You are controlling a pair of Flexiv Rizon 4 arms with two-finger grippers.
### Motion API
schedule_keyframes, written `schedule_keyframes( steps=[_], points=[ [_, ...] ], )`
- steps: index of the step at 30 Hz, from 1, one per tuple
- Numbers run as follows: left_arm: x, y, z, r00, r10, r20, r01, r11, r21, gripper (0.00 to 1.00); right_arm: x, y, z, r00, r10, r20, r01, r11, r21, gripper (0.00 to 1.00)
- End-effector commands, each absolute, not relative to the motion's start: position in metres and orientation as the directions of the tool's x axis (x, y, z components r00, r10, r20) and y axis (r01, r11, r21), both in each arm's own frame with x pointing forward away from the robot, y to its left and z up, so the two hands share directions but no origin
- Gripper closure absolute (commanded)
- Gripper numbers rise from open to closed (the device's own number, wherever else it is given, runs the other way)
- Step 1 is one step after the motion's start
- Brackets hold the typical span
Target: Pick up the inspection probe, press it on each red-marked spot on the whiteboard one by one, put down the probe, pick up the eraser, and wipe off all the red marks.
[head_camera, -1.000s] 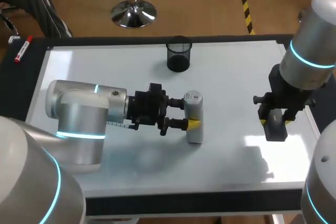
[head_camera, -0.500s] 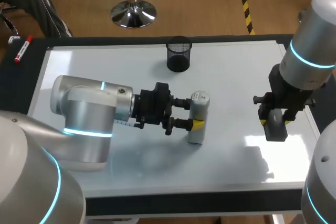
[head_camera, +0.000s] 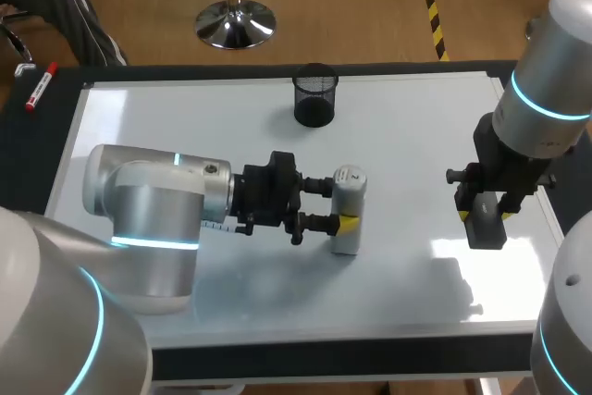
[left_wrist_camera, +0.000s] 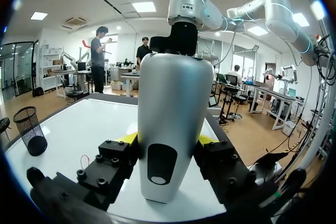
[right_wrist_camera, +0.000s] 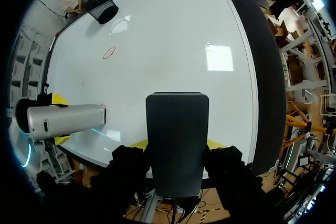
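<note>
Inspection probe (head_camera: pixel 349 193) stands upright on the whiteboard (head_camera: pixel 166 117), clamped in the left gripper (head_camera: pixel 333 203) in the head view; the left wrist view shows a red mark (left_wrist_camera: pixel 84 161) beside that gripper toward the mesh cup (left_wrist_camera: pixel 30 129); the right wrist view has the right gripper (right_wrist_camera: pixel 176 144) clamped on the eraser (right_wrist_camera: pixel 177 124), well apart from the probe.

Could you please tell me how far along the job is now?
Done: the left claw holds the probe and the right claw holds the eraser. In hand: the probe is upright over the whiteboard. Left: putting it down and wiping; a red oval mark is unwiped.
</note>
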State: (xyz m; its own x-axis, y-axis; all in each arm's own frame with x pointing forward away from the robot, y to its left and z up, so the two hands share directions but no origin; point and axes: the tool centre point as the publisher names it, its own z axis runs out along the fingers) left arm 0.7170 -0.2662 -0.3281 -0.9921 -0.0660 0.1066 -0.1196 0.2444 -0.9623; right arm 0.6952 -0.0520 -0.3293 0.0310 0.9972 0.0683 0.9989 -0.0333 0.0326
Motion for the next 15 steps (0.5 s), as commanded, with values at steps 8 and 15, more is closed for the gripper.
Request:
schedule_keyframes(
  steps=[8,15],
  points=[
    [0.7094,-0.2675,-0.3521,-0.991,-0.089,0.104,-0.123,0.239,-0.963,1.00,0.6949,-0.0532,-0.3291,0.029,0.997,0.071,0.999,-0.032,0.033,1.00],
    [0.7113,-0.2678,-0.3561,-0.990,-0.083,0.110,-0.128,0.246,-0.961,1.00,0.6949,-0.0532,-0.3291,0.029,0.997,0.071,0.999,-0.032,0.033,1.00]
  ],
)
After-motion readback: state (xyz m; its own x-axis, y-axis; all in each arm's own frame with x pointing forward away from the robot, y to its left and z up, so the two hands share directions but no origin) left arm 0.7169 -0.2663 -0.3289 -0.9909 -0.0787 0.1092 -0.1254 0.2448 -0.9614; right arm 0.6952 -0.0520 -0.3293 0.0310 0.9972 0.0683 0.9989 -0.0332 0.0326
